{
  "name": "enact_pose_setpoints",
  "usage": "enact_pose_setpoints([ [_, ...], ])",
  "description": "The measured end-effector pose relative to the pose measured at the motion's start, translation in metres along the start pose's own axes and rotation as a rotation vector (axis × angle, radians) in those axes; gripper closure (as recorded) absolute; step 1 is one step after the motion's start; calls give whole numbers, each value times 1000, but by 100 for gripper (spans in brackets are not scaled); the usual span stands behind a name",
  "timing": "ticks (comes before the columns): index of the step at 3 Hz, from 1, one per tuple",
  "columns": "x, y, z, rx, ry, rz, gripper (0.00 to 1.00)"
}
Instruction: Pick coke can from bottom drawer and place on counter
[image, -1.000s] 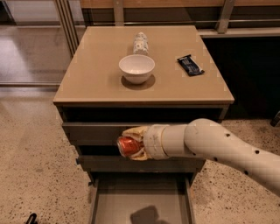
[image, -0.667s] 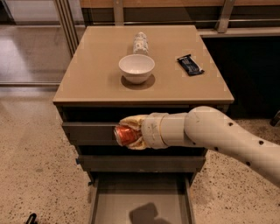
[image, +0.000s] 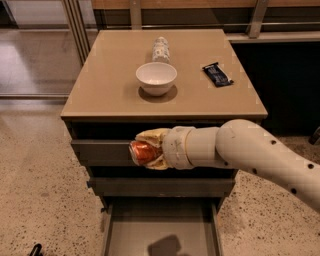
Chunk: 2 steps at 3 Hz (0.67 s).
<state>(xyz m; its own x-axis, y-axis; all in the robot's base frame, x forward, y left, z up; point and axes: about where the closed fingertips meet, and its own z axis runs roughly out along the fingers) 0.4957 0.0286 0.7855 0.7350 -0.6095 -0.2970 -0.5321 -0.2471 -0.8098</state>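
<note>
My gripper (image: 146, 151) is shut on the coke can (image: 143, 152), a shiny red can held between pale fingers (image: 153, 135). It hangs in front of the upper drawer fronts, just below the front edge of the counter (image: 110, 95) and left of centre. The white arm reaches in from the right. The bottom drawer (image: 160, 232) is pulled out below, a flat grey tray with only the arm's shadow in it.
On the counter stand a white bowl (image: 156, 77), a pale patterned can (image: 160, 48) lying behind it, and a dark snack packet (image: 217, 74) at the right. Speckled floor lies to both sides of the cabinet.
My gripper with the coke can has moved up, from in front of the drawer fronts toward the counter's front edge.
</note>
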Motion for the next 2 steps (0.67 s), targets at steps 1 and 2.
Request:
enact_pose_setpoints([
  [1,-29,-41,-47,79,28,-98,100],
  [2,-38,-82,-101,146,100,-178,100],
])
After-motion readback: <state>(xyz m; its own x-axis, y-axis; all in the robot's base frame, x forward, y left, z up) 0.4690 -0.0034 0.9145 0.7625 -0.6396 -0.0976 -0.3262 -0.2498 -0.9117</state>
